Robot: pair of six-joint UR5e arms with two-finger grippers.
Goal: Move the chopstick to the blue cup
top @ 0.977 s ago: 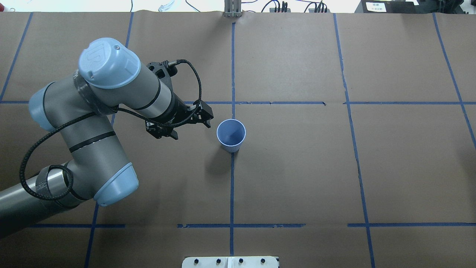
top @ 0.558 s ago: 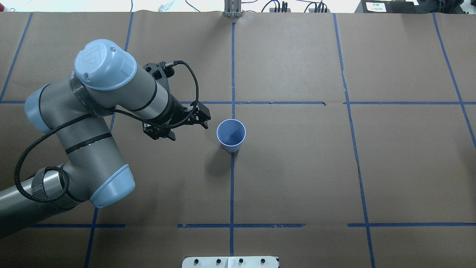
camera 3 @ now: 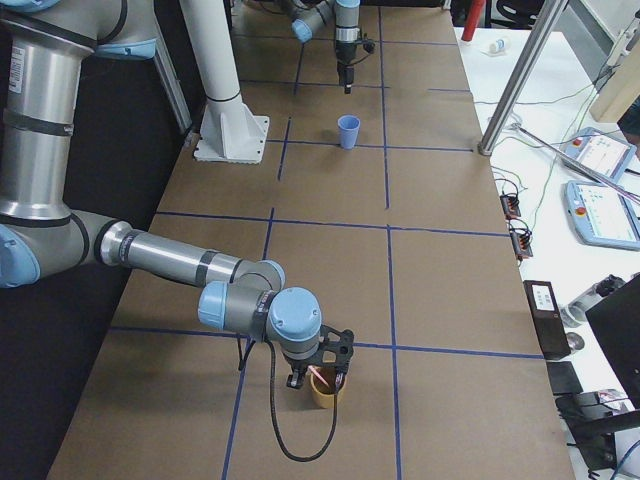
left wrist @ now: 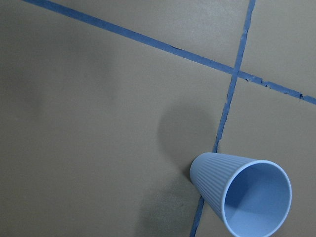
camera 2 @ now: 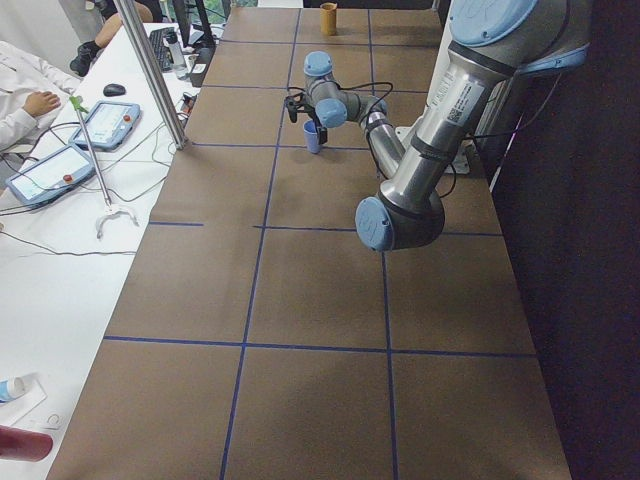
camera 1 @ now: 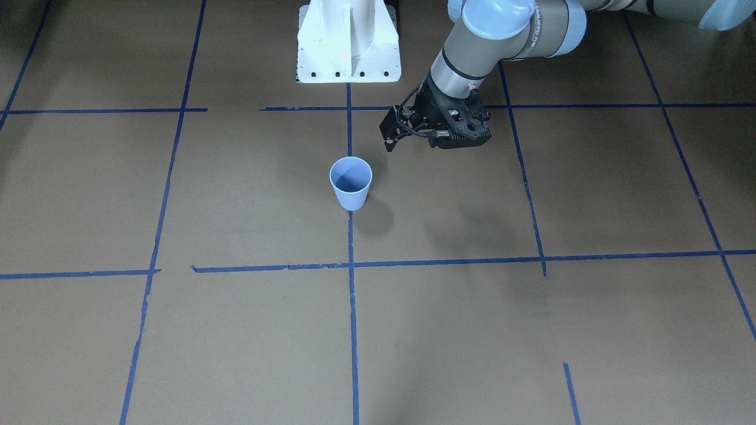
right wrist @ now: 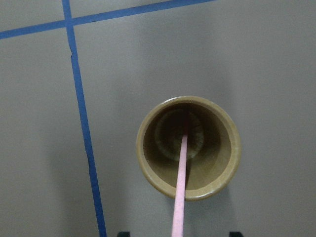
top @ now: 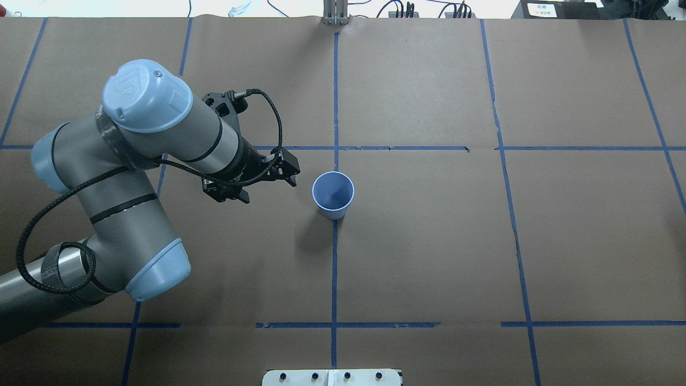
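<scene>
Over the last second the left claw (top: 268, 185) drew back slightly from the blue cup (top: 333, 194), open and empty. The chopstick (right wrist: 180, 190) stood in a tan cup (right wrist: 189, 147) under the right claw (camera 3: 318, 375), grip undeterminable; transfer not begun.

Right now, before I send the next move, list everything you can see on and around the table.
blue cup: one, light blue, upright and empty on the centre tape line.
chopstick: one, pale pink, standing in the brown cup.
brown cup: one, tan, at the table's far right end.
tape lines: blue grid on brown paper.
teach pendants: two, side bench.
left gripper: black, beside blue cup, holding nothing.
right gripper: black, over brown cup; state unclear.
</scene>
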